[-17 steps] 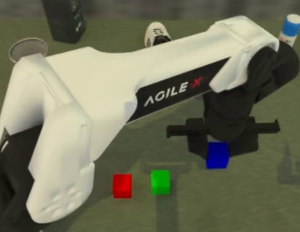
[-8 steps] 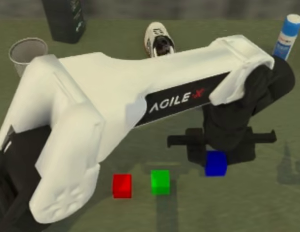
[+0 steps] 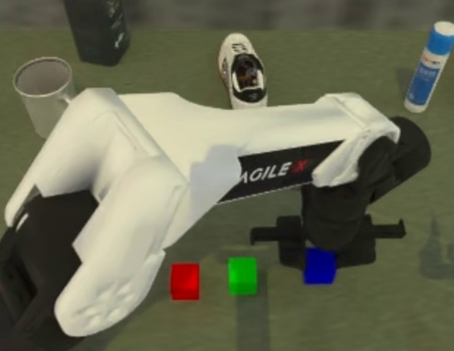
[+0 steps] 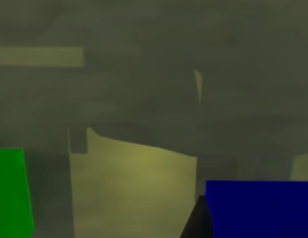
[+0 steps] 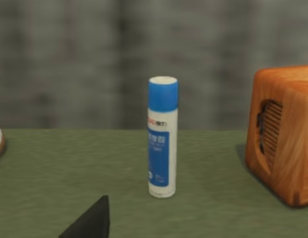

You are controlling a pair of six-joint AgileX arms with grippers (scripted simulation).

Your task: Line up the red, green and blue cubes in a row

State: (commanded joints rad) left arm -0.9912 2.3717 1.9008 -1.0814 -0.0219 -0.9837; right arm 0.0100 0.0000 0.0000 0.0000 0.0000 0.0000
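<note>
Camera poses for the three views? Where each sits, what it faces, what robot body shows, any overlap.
Top view: above the table, looking down; left arm spans it, left gripper over the blue cube, beside the green cube and red cube.
Left wrist view: low near the table; a dark fingertip shows.
Right wrist view: low, facing the spray can and wooden box; dark fingertip shows.
Shared: top and left wrist both show blue and green cubes; top and right wrist share the can.

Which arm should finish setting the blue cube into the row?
Left. Its end effector is right over the small matte blue cube, apparently gripping it, just right of the matte green cube and matte red cube. The right arm is out of the top view.
</note>
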